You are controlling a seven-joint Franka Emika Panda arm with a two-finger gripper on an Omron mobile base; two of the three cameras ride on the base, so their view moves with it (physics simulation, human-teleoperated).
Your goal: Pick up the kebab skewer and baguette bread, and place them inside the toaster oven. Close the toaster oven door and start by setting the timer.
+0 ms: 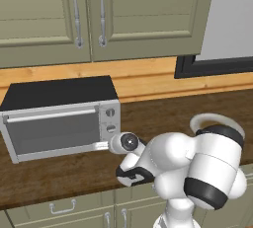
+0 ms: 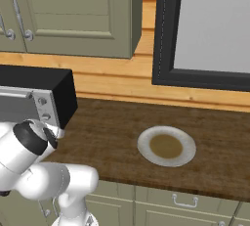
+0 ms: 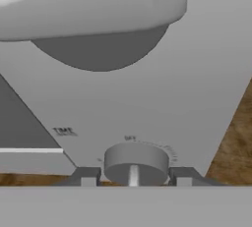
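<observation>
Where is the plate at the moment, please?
The plate sits on the wooden counter in the right base view, to the right of the toaster oven and below the dark-framed window.

The toaster oven (door shut) sits on the worktop; the white arm reaches its knob column.

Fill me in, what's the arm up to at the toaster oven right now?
The toaster oven sits on the wooden counter with its door shut. The gripper is at the bottom knob, the one marked as the timer, with a fingertip on each side of it. Whether the fingertips press on the knob can't be told. A plate sits on the counter to the right, apart from the oven. It looks like the timer-setting step.
</observation>
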